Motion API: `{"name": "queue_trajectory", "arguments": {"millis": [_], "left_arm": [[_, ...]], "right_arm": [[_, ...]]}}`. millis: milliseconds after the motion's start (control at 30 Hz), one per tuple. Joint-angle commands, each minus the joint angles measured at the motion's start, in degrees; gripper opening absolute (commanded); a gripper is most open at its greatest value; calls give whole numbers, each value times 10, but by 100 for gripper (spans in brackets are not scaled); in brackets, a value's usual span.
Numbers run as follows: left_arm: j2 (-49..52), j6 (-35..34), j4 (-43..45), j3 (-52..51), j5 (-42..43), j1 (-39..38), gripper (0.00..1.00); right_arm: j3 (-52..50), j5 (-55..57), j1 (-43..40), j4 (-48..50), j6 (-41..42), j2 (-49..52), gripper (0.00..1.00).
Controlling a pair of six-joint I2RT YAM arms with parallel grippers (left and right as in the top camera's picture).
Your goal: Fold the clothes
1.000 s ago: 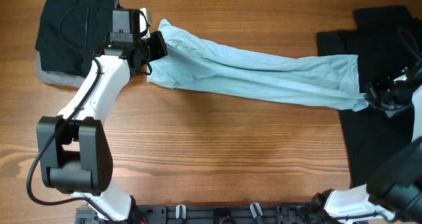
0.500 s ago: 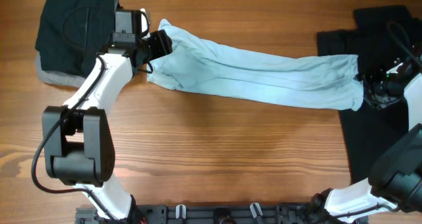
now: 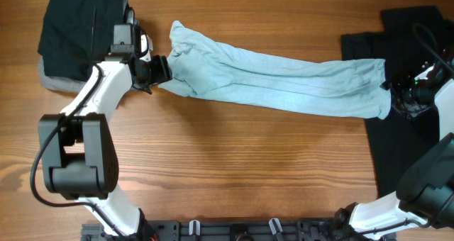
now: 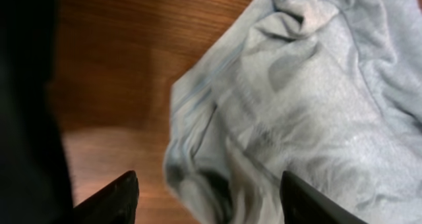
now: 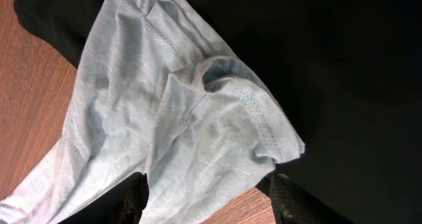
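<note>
The pale light-blue T-shirt (image 3: pixel 277 81) lies stretched into a long band across the table, its right end overlapping a large black T-shirt (image 3: pixel 404 49). My left gripper (image 3: pixel 162 69) is open at the band's left end. In the left wrist view the crumpled hem (image 4: pixel 303 99) lies in front of and between the spread fingers (image 4: pixel 115 197), unheld. My right gripper (image 3: pixel 395 97) is open at the right end. In the right wrist view the sleeve (image 5: pixel 171 118) rests loose between its fingertips (image 5: pixel 290 201), on the black T-shirt (image 5: pixel 330 66).
A folded black piece (image 3: pixel 74 28) sits on a grey one (image 3: pixel 53 81) at the back left, just behind my left arm. Bare wooden tabletop (image 3: pixel 234 163) fills the front half. The black T-shirt reaches the right edge.
Both grippers went from shut on the light-blue T-shirt's ends to open, letting it go. The left gripper drew back leftward off the cloth; the right end settled onto the black T-shirt.
</note>
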Motion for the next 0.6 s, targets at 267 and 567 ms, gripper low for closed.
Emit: {"name": "queue_trajectory", "arguments": {"millis": [267,567], "left_arm": [[82,14,23,-13,76,0,4],[78,-55,-223,-13,-70,13,4]], "right_arm": [[3,-11,1,-6,-12,7,63],[20,21,1,-80,-57,-40,52]]}}
